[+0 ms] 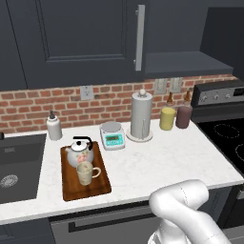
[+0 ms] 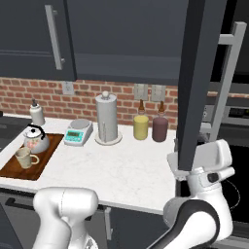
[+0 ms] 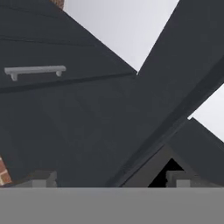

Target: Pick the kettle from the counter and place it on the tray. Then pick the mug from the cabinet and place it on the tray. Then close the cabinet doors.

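The white floral kettle stands upright on the far end of the dark-brown tray. The cream mug stands just in front of it on the same tray. The cabinet's left door is closed. Its right door stands swung out, edge-on, with its bar handle on the far side. My gripper is open at that door's lower edge, with dark panels close ahead. The shelf is bare.
On the white counter stand a small scale, a steel paper-towel cylinder, a yellow canister, a dark jar and a soap bottle. The sink lies left, the stove right.
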